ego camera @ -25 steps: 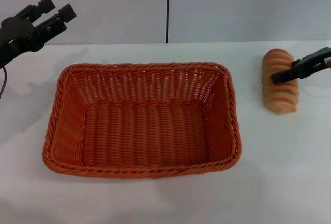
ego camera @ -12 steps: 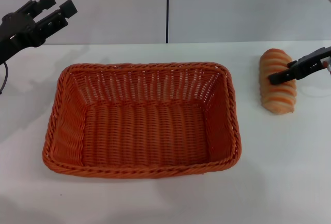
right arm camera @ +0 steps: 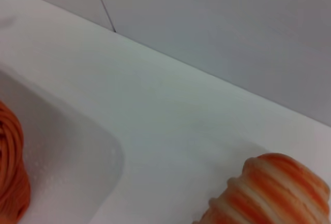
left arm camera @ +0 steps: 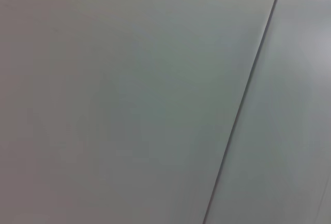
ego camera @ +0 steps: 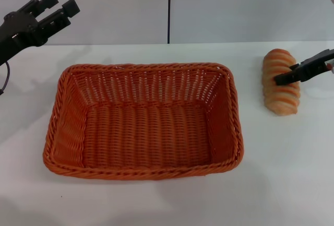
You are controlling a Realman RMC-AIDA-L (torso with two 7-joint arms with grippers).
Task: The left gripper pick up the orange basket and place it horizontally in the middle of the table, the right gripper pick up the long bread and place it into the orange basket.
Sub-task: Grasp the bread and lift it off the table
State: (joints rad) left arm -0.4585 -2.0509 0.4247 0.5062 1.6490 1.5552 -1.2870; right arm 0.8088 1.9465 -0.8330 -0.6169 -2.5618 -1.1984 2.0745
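Note:
The orange basket (ego camera: 143, 121) lies lengthwise in the middle of the white table (ego camera: 156, 205), empty, and its rim (right arm camera: 9, 167) also shows in the right wrist view. The long bread (ego camera: 282, 98), striped orange and cream, rests on the table to the basket's right and appears again as the bread (right arm camera: 269, 190) in the right wrist view. My right gripper (ego camera: 279, 80) reaches in from the right edge, one black finger across the loaf's top, closing on it. My left gripper (ego camera: 60, 4) hangs open high at the back left, away from the basket.
A grey wall with a dark vertical seam (ego camera: 168, 9) runs behind the table. The left wrist view shows only that wall and the seam (left arm camera: 243, 100). Bare tabletop lies in front of the basket and around the bread.
The bread and the right gripper shifted slightly left and back again. The left gripper barely moved at the back left. The basket has not moved.

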